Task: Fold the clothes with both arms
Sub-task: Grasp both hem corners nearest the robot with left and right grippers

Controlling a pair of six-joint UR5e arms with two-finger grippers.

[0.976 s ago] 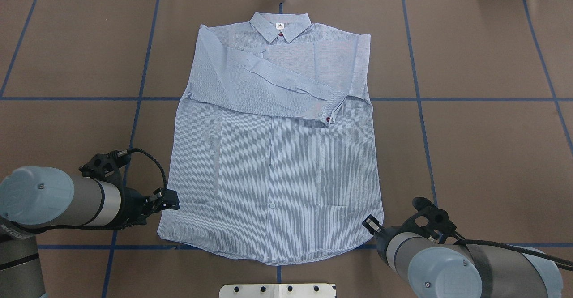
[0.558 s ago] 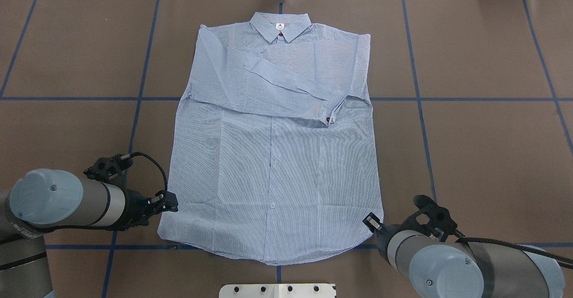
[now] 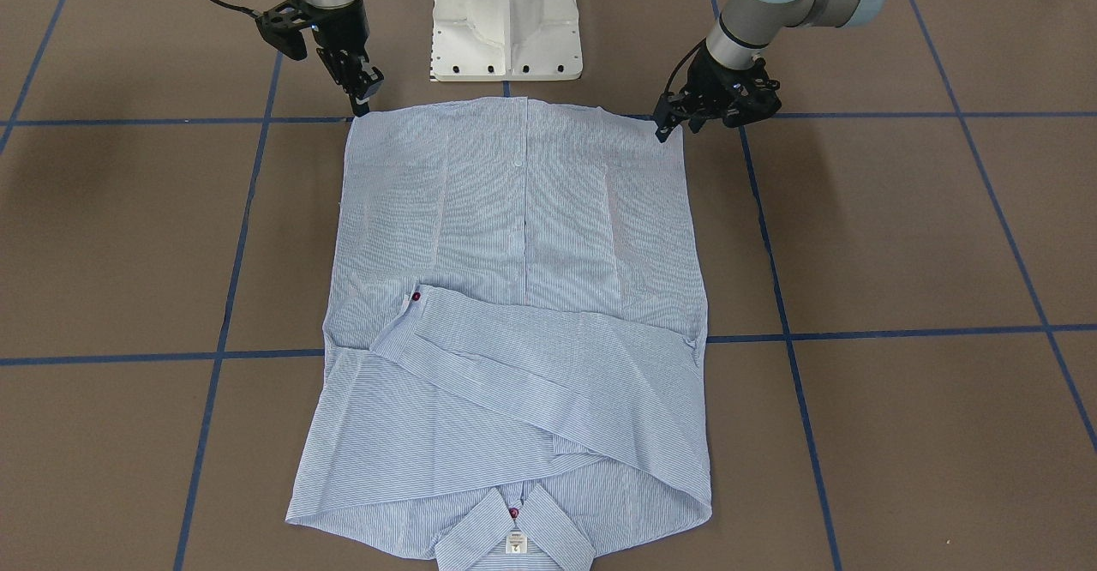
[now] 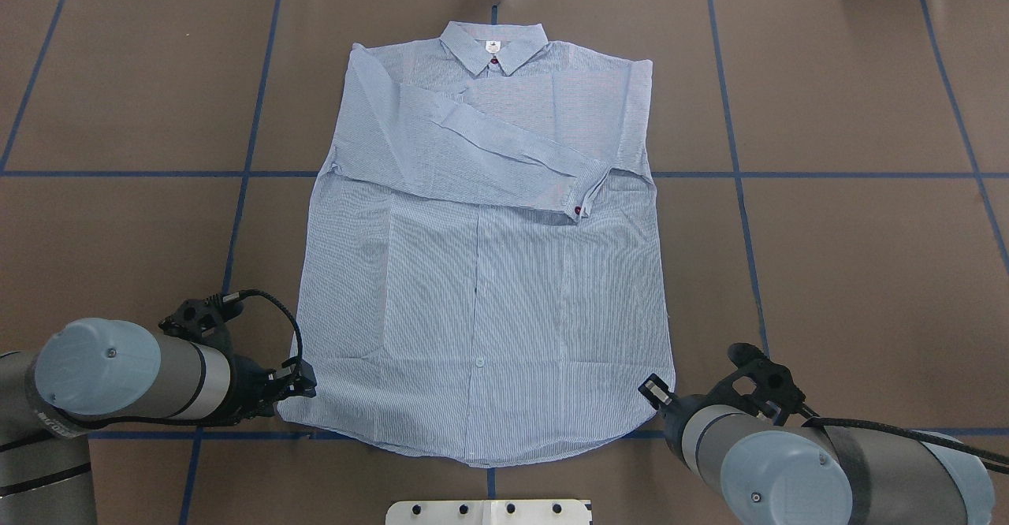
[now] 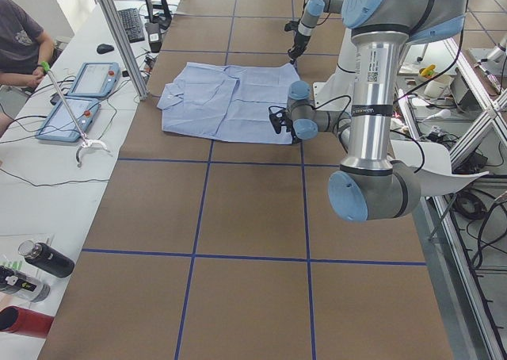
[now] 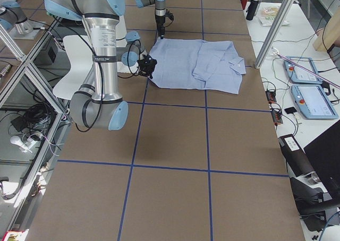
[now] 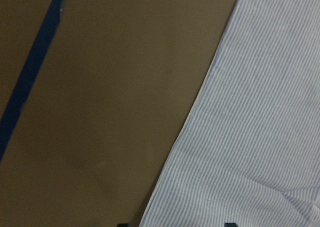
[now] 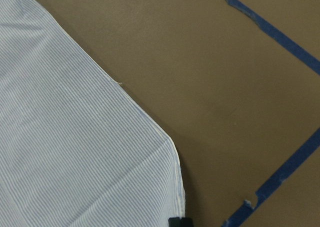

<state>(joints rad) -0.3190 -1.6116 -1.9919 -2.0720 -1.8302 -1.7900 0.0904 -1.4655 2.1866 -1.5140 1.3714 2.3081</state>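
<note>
The blue-and-white pinstriped shirt lies flat on the brown table, collar far from me, with one sleeve folded across the chest. It also shows in the front view. My left gripper is open at the shirt's near left hem corner. In the left wrist view the shirt's edge runs between its spread fingertips. My right gripper is at the near right hem corner. In the right wrist view its fingertips are together on the shirt's corner.
My white pedestal base stands just behind the hem. Blue tape lines cross the table. Tablets and a person are at the far side bench.
My left gripper has moved down at the shirt's near left hem corner. My right arm and the shirt have not moved.
</note>
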